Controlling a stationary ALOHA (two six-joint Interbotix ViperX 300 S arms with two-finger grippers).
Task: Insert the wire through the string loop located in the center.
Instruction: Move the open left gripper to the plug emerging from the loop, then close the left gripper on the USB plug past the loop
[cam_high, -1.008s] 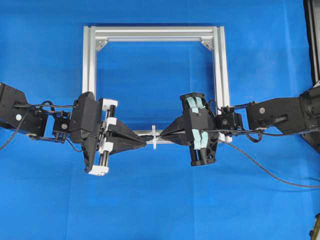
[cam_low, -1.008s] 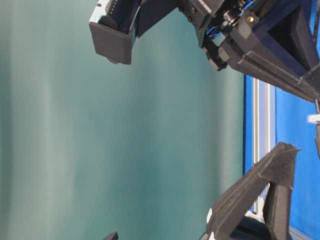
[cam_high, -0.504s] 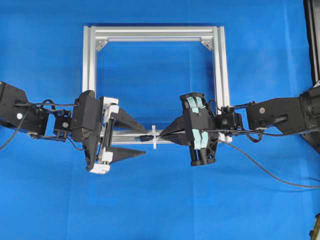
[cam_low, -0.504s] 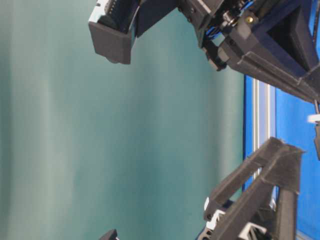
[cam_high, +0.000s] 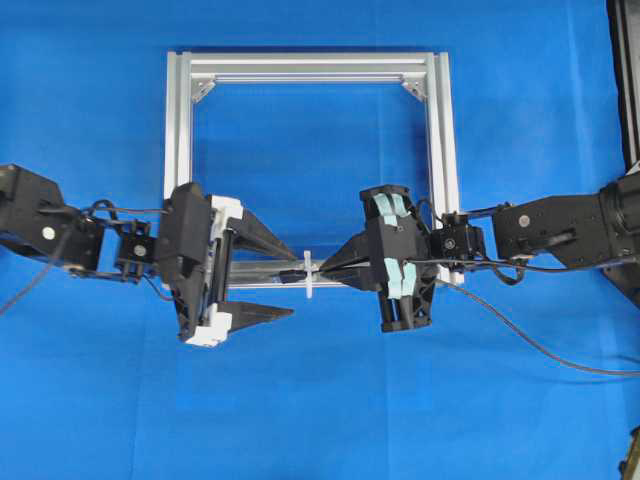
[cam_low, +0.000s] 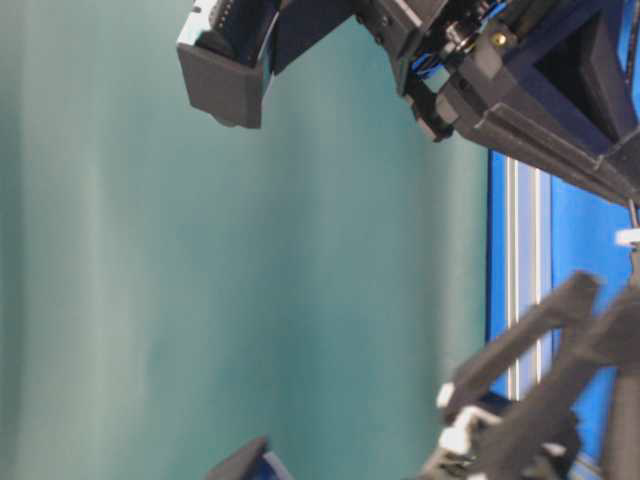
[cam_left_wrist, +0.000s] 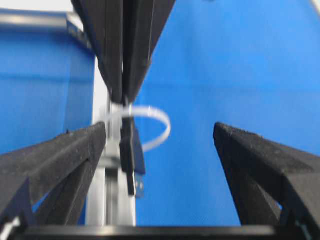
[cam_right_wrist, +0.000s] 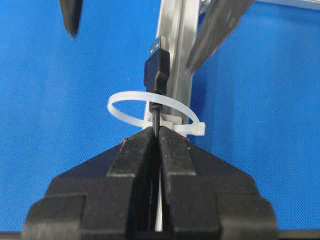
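L pincer spread wide, level; R pincer clamps wire thru string loop.

The aluminium frame was brushed silver metal with grooved rails. The string loop looked like smooth, slightly glossy white plastic. The wire was matt black, its plug dark plastic with a metal tip. The table cover was matt blue. The right gripper fingers were grainy matt black plastic.
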